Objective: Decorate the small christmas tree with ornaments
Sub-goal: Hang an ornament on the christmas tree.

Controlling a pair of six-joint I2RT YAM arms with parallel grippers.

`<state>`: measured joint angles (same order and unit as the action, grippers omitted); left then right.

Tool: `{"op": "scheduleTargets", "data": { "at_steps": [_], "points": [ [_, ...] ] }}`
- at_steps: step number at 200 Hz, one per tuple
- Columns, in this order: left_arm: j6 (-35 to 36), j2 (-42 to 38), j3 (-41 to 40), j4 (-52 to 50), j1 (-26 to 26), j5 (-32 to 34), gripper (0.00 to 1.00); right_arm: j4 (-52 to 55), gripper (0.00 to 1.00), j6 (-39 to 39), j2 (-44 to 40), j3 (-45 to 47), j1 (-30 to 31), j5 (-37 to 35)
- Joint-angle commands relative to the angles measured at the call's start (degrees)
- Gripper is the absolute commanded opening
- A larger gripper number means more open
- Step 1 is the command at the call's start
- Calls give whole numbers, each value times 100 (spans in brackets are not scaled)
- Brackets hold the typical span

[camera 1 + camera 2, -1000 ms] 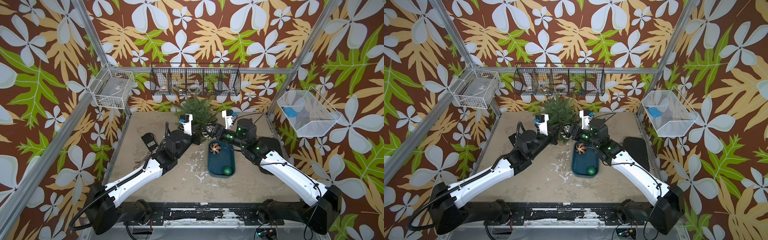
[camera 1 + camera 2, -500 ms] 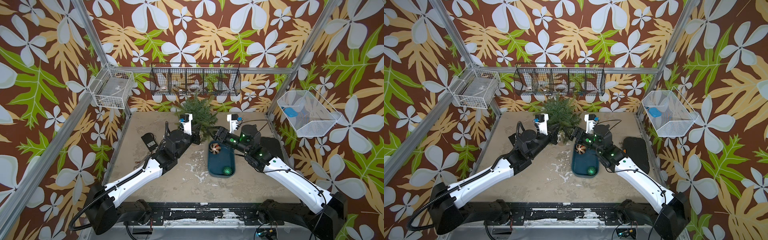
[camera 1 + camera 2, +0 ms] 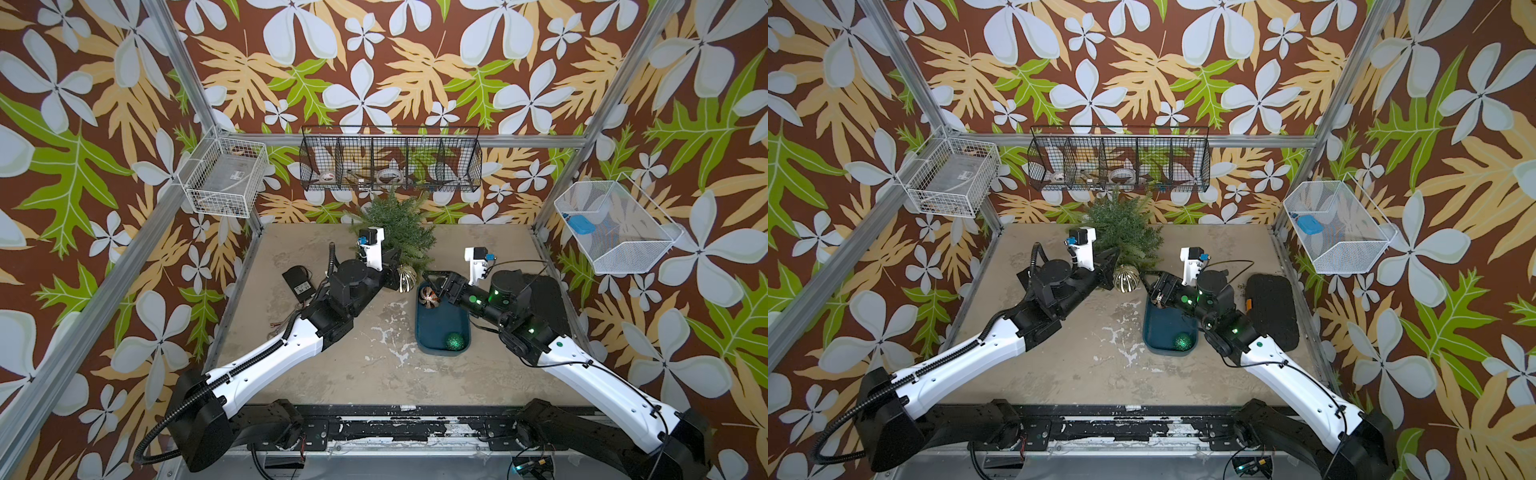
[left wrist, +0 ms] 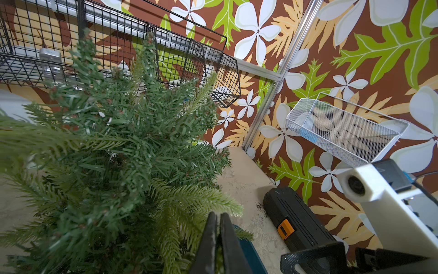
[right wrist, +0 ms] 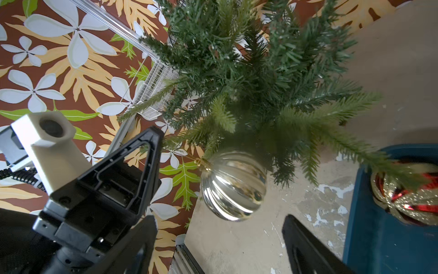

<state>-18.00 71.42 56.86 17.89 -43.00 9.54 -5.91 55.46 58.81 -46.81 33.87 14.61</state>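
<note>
The small fir tree (image 3: 390,224) stands at the back of the bench (image 3: 332,374), close under a black wire basket (image 3: 390,162) on the rear wall. A gold-and-white bauble (image 5: 233,187) sits at the tree's front edge, its gold cap tucked against the tip of a low branch; whether it hangs free of the bench cannot be told. Just beside it, on its left, is the left gripper (image 4: 218,217), whose jaws are parted by only a thin slit and pinch the tip of a low branch. To the bauble's right lies a teal tray (image 3: 440,324). A red-and-gold bauble (image 3: 428,297) rests at the tray's far end, with a drooping branch reaching across it in the right wrist view, and a glittery green bauble (image 3: 455,341) rests at its near end. The right gripper (image 3: 435,284) hovers over the far end of the tray, jaws spread wide with nothing between them. A black case (image 3: 544,299) lies near the right edge of the bench, and a small black box (image 3: 297,284) near the left edge
</note>
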Motion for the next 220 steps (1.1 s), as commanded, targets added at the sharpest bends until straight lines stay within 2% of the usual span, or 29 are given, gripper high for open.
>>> {"op": "scheduleTargets", "data": {
  "at_steps": [1, 20, 55, 69, 111, 172, 198, 204, 220],
  "points": [
    [-52, -58, -46, 152, -6, -72, 31, 77, 86, -85, -112, 49, 6, -211],
    [-79, -77, -44, 153, -4, -117, 39, 184, 85, -123, -189, 49, 6, -273],
    [-128, -174, -84, 147, -2, -171, 43, 357, 85, -215, -354, 49, 3, -366],
    [-168, -239, -120, 136, 1, -178, 50, 494, 85, -283, -409, 16, -2, -418],
    [-286, -583, -276, -17, -5, -334, 62, 1190, 86, -726, -622, -214, -2, -676],
    [-378, -1556, -676, -776, -2, -331, 70, 2229, 85, -1515, -939, -392, -3, -1399],
    [-466, -2239, -1115, -1140, -5, -89, 75, 2399, 85, -1797, -1003, -332, -3, -1637],
    [-537, -2407, -1255, -1232, -6, -1, 80, 2467, 86, -1850, -958, -321, -3, -1725],
    [-709, -2887, -1662, -1453, -2, 111, 81, 2551, 86, -2049, -855, -190, -4, -1890]
  ]
}}
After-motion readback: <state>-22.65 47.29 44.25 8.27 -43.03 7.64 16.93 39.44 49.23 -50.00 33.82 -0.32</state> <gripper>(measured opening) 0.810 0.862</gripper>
